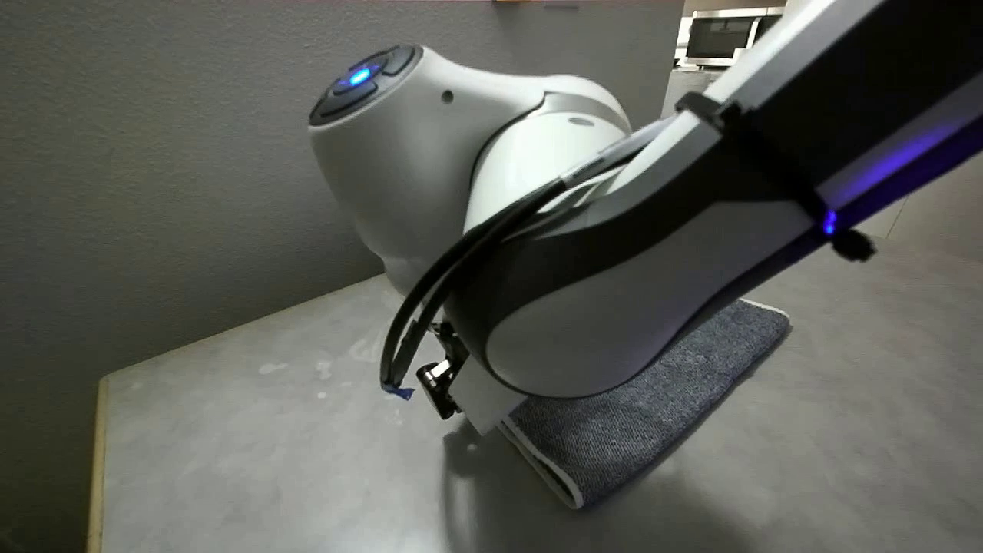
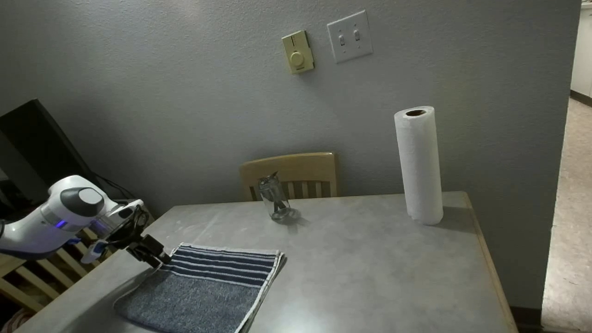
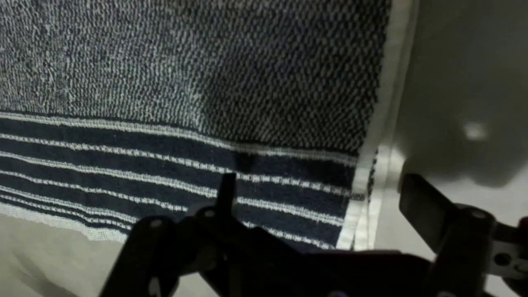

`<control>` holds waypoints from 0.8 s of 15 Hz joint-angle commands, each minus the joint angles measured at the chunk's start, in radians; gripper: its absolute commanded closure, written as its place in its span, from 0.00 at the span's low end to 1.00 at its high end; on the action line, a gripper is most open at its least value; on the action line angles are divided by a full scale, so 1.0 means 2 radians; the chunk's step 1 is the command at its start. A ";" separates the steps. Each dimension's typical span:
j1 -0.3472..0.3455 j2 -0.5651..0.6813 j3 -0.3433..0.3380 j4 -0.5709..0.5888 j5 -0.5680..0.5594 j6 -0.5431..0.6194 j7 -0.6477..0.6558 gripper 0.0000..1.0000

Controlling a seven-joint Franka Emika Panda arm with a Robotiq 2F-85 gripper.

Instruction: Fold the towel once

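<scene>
Towel [image 2: 199, 298] lies flat on the table [image 2: 360, 277]: blue-grey, dark band with white stripes at one end, pale border, two edges showing along one side. Gripper [image 3: 318, 184] is low at the towel's striped corner, jaws spread wide astride that side: one finger [image 3: 227, 192] over the stripes, its opposite just past the border, off the cloth. Contact: can't tell from where I stand. Arm [image 1: 599, 307] looms above the towel, hiding part of it in an exterior view. Beyond the towel's striped end, glass jar [image 2: 276, 199] with dark contents, too blurry to name; farther from the towel, wooden chair [image 2: 296, 169], backrest showing. Paper towel roll [image 2: 420, 171] stands upright, well apart from the towel. Wall [image 2: 208, 92] beyond the towel: switch plate [image 2: 350, 37], beige dial [image 2: 298, 53].
</scene>
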 commanded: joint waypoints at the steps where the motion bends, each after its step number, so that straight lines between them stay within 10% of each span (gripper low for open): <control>1: 0.012 -0.010 -0.010 -0.018 -0.014 -0.018 0.019 0.00; 12: 0.016 -0.013 -0.003 -0.017 -0.031 -0.117 0.014 0.00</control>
